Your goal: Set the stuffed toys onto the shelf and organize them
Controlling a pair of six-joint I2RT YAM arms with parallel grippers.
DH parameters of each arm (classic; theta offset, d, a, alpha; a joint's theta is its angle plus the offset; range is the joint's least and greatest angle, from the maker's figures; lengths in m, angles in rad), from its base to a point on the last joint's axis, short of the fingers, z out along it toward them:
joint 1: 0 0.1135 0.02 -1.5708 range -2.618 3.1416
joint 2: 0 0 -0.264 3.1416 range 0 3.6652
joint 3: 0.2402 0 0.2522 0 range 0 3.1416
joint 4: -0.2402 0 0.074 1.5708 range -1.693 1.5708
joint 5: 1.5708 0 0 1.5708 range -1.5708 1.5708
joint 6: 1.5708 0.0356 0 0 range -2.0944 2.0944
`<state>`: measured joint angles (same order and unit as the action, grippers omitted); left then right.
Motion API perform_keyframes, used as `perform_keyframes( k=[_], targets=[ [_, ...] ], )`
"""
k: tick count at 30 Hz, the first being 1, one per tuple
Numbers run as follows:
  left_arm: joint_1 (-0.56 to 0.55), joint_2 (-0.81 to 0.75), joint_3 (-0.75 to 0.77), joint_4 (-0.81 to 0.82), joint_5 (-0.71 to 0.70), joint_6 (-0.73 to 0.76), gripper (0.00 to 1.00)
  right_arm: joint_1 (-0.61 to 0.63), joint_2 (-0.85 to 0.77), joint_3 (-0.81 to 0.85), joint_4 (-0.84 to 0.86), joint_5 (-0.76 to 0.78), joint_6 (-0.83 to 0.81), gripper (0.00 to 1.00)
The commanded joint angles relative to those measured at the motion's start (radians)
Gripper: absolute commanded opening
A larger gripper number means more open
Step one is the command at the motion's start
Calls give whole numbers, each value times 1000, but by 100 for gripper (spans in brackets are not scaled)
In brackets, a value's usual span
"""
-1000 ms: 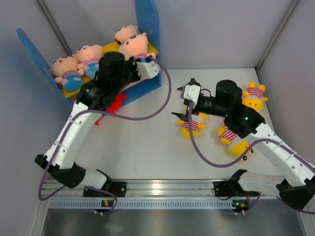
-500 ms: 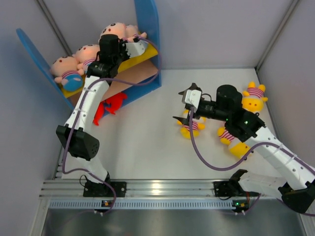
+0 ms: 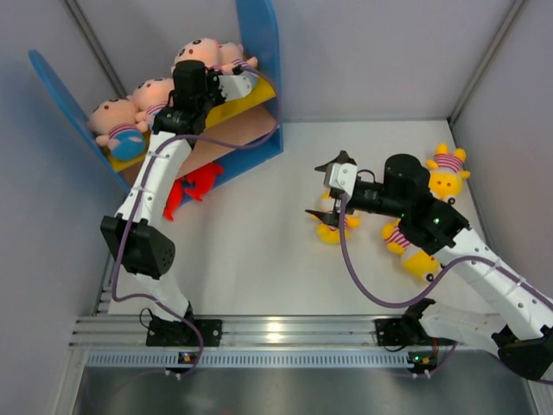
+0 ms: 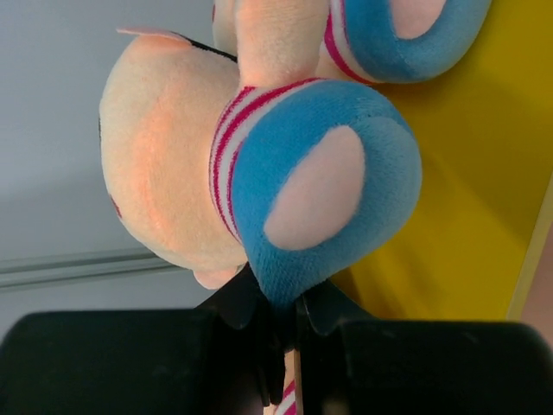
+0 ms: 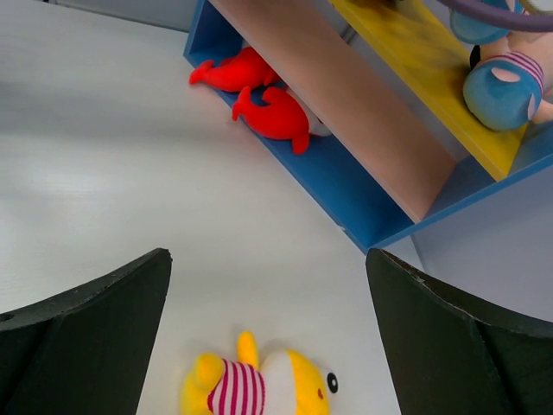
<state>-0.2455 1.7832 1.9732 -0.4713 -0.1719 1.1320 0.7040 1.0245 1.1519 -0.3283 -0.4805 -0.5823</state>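
Note:
The shelf (image 3: pixel 259 52) leans at the back left, with blue side panels, a yellow upper board (image 3: pixel 246 99) and a tan lower board (image 5: pixel 346 95). Four pink-faced dolls (image 3: pixel 117 121) lie on the yellow board. My left gripper (image 3: pixel 199 71) is shut on the blue bottom of the rear doll (image 4: pixel 294 173) over the yellow board (image 4: pixel 467 199). Two red monsters (image 3: pixel 199 181) lie at the shelf's foot and also show in the right wrist view (image 5: pixel 268 108). My right gripper (image 5: pixel 266 255) is open and empty above a yellow striped toy (image 5: pixel 259 385), not touching it.
Two more yellow striped toys (image 3: pixel 445 173) (image 3: pixel 410 246) lie at the right, beside the right arm and near the right wall. A second doll's blue bottom (image 4: pixel 389 35) lies just beyond the held one. Grey walls close in the back and sides.
My left arm has swung up from the shelf's front to the upper board, and the doll near it has shifted back and left. My right gripper has barely moved over the yellow toy.

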Motion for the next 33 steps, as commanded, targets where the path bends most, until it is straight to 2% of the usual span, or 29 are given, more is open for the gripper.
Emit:
perform_keyframes(
  k=[1, 6, 15, 17, 18, 21, 25, 30, 33],
  targets=[
    [5, -25, -45, 66, -21, -4, 0, -11, -29, 2, 55, -35, 2, 96],
    [18, -47, -128, 68, 28, -61, 0, -9, -23, 0, 64, -50, 12, 96],
    [49, -36, -108, 68, 84, -110, 0, -9, -30, 0, 46, -53, 18, 96],
    [51, -47, -117, 69, 80, -115, 10, -11, -27, 2, 46, -53, 22, 96],
    [51, -50, -120, 71, 74, -121, 30, -11, -27, 2, 46, -53, 24, 96],
    [54, -67, -132, 69, 69, -130, 56, -11, -23, -1, 46, -55, 24, 96],
    [54, -82, -154, 69, 71, -129, 72, -11, -23, 0, 46, -56, 29, 96],
    [54, -122, -157, 69, 90, -155, 78, -11, -15, 12, 37, -27, 64, 97],
    [54, -159, -175, 68, 104, -161, 84, -11, -1, 22, 43, 57, 153, 97]
  ],
)
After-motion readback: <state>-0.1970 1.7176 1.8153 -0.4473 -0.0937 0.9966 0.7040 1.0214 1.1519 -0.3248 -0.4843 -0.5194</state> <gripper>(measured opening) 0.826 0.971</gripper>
